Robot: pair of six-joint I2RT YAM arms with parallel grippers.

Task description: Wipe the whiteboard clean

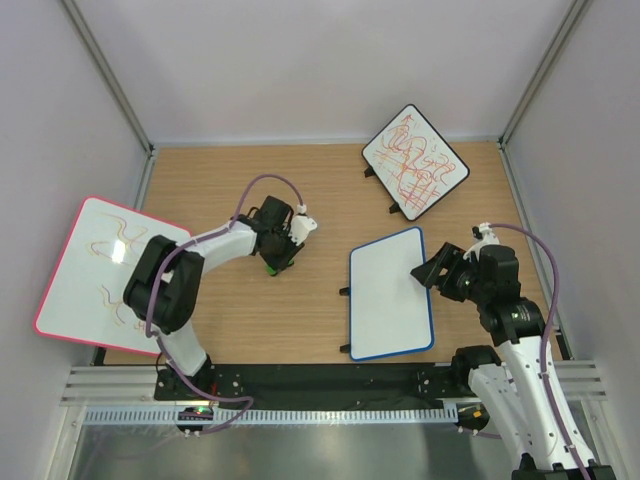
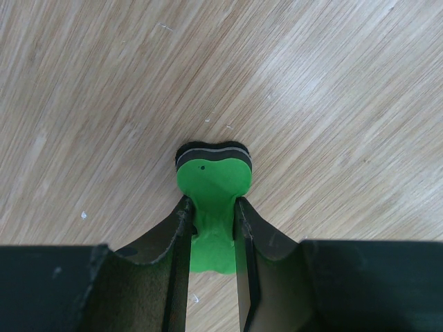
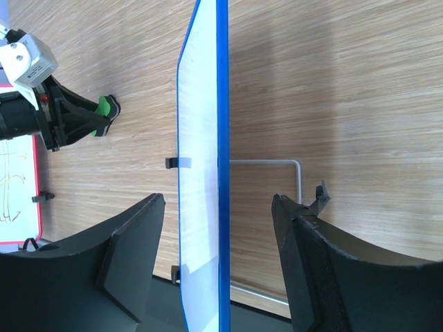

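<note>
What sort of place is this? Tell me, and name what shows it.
Likely a robot lab test cell: a wooden tabletop enclosed by plain white wall panels, two white robot arms bolted at its near edge, and a blue-framed white board.

The left arm is folded at the elbow and reaches toward the middle; the left claw points down, clamped on a green eraser. The right arm leans forward, wrist turned to the left; the right claw has both jaws wide apart.
</note>
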